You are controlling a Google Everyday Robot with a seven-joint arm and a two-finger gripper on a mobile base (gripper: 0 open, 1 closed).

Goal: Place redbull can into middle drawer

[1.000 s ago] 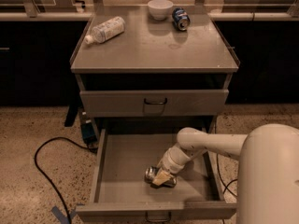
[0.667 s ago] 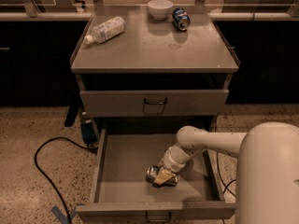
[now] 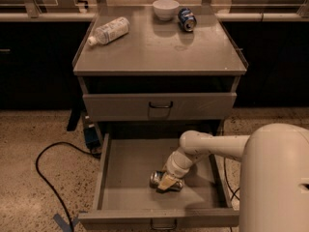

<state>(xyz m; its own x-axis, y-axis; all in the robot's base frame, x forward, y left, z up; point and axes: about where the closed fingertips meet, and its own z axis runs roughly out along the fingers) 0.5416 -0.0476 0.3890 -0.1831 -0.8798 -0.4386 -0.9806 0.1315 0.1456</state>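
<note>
Redbull can (image 3: 156, 179): lying on its side on the floor of the open middle drawer (image 3: 130, 170), long axis running left-right, silver top pointing left. Gripper (image 3: 168, 181): I have it around the can's middle, with both ends showing. Whether it is clamping or loose, I cannot tell.

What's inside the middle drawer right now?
The redbull can lies on its side on the drawer floor, with the gripper on it. The gripper hides only the middle of the can.
</note>
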